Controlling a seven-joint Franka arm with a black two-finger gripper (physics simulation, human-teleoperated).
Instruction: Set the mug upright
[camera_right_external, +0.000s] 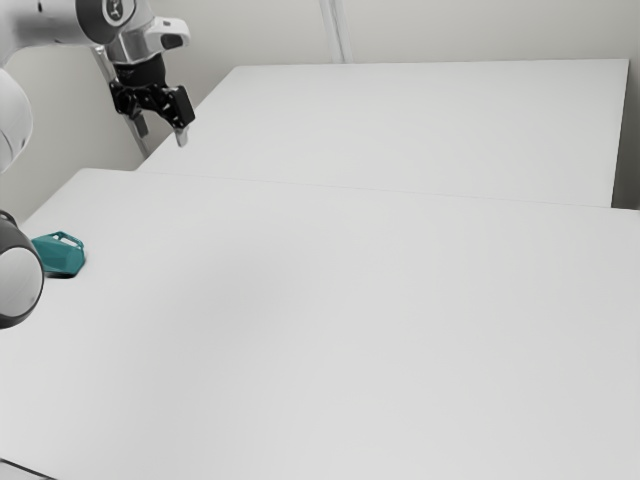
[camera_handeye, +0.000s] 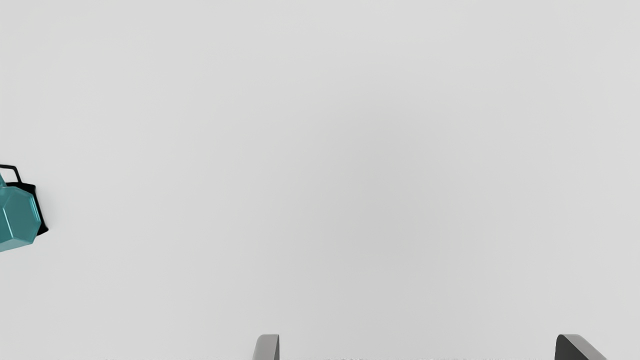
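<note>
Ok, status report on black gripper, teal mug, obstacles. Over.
Black two-finger gripper open, empty. Teal faceted mug on its side on white tabletop, away from gripper. No obstacle seen between them.

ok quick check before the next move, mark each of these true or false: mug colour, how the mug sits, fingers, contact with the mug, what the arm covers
1. The mug is teal. True.
2. The mug stands upright on its base. False: it lies on its side on the table.
3. The fingers of the gripper stand wide apart. True.
4. The gripper is touching the mug's handle. False: it is well clear of the mug.
5. In the exterior view, a rounded part of the arm covers some of the mug. True.
6. A second mug lies between the fingers. False: nothing is between them.
</note>
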